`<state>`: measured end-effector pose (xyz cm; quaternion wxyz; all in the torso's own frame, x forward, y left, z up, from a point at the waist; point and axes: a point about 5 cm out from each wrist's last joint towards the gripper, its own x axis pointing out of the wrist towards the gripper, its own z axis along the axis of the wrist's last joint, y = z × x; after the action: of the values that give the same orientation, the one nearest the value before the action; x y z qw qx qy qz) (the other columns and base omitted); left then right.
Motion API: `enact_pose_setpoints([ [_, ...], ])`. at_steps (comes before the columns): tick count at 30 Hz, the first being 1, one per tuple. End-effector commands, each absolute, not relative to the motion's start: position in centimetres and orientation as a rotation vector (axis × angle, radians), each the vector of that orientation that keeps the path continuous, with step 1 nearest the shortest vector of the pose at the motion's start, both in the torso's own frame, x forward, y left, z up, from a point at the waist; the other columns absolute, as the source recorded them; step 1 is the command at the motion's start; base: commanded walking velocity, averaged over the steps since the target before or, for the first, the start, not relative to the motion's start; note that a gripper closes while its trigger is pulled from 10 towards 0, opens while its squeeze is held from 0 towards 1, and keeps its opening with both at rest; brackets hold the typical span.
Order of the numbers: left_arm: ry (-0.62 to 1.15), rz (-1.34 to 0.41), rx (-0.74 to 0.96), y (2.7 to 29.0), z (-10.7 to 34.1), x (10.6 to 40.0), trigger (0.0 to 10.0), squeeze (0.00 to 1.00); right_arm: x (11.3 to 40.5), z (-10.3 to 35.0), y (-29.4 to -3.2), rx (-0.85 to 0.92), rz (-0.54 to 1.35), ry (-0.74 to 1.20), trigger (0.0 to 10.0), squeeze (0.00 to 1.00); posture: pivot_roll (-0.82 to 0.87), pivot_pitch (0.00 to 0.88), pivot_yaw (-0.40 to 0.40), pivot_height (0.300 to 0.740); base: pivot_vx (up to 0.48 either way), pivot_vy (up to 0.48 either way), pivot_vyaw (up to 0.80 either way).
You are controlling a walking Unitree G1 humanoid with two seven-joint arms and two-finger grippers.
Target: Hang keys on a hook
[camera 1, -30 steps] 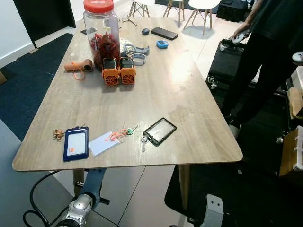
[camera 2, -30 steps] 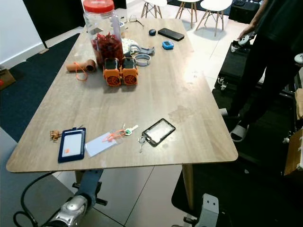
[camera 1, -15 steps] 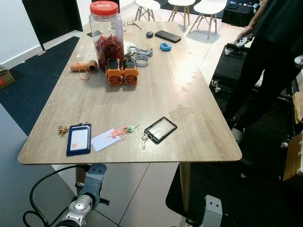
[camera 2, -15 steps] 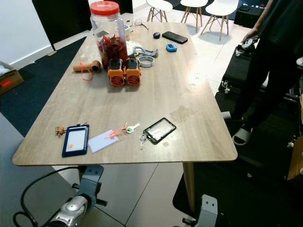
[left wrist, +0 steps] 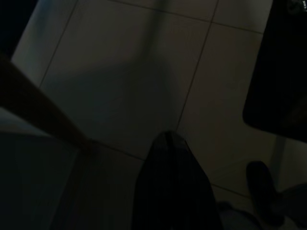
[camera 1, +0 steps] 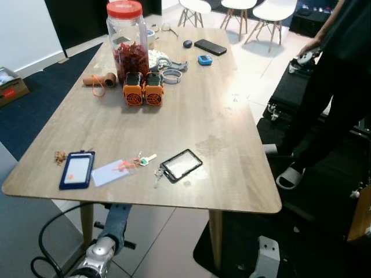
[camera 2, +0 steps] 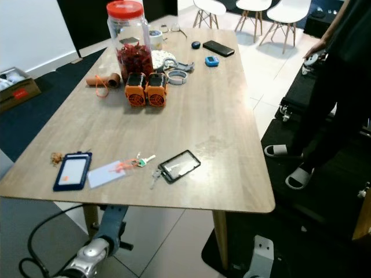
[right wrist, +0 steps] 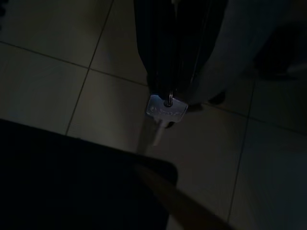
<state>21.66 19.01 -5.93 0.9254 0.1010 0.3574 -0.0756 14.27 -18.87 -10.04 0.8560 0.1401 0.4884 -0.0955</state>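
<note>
A long wooden table (camera 1: 191, 110) runs up the middle of the head views. At its far end, upper left of the frame, stands a clear plastic jar (camera 1: 126, 35) with a red lid, roughly half full of red pieces. Just in front of it sit two orange round devices (camera 1: 143, 90) side by side, and a brown cardboard tube (camera 1: 97, 79) lies to their left. A black phone (camera 1: 210, 47) and a small blue object (camera 1: 200, 59) lie further back.

Near the table's front edge, lower left, lie a blue card holder (camera 1: 76, 170), a white card (camera 1: 110, 172), a green-tagged key (camera 1: 144, 160) and a black-framed card holder (camera 1: 181, 165) with a small key at its corner.

A person in dark clothes (camera 1: 336, 75) stands at the right.

The left arm hangs at the bottom left; the left gripper (left wrist: 173, 191) is over tiled floor, its fingers pressed together. In the dim right wrist view the right gripper (right wrist: 168, 96) has its fingers closed on the silver key (right wrist: 165, 112), which dangles from the tips above the floor.
</note>
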Motion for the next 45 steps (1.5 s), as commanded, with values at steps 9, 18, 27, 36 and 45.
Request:
enact_pose_setpoints([
  [9,0.749,-0.152,0.213,19.47,-6.01,21.48,10.0,0.0,13.36,-10.44,-18.3,0.311,-0.202,1.055,10.0,0.0,0.09,0.049,-0.025,0.74,0.0,0.0,0.0],
  [18,0.759,-0.173,0.246,19.32,-6.05,21.52,10.0,0.0,13.11,-10.55,-18.03,0.309,-0.202,1.061,10.0,0.0,0.08,0.05,-0.025,0.74,0.0,0.0,0.0],
  [27,0.789,-0.156,0.258,19.36,-6.31,21.29,10.0,0.0,13.09,-10.54,-18.3,0.308,-0.207,1.066,10.0,0.0,0.08,0.039,-0.023,0.74,0.0,-0.257,0.0],
  [36,0.787,-0.161,0.263,19.55,-6.15,21.51,10.0,0.0,13.01,-10.55,-18.44,0.309,-0.209,1.066,10.0,0.0,0.08,0.026,-0.02,0.74,0.0,0.0,0.0],
  [45,0.774,-0.163,0.256,19.46,-5.95,21.85,10.0,0.0,13.01,-10.54,-18.54,0.308,-0.209,1.065,10.0,0.0,0.08,0.012,-0.019,0.74,0.0,0.0,0.0],
])
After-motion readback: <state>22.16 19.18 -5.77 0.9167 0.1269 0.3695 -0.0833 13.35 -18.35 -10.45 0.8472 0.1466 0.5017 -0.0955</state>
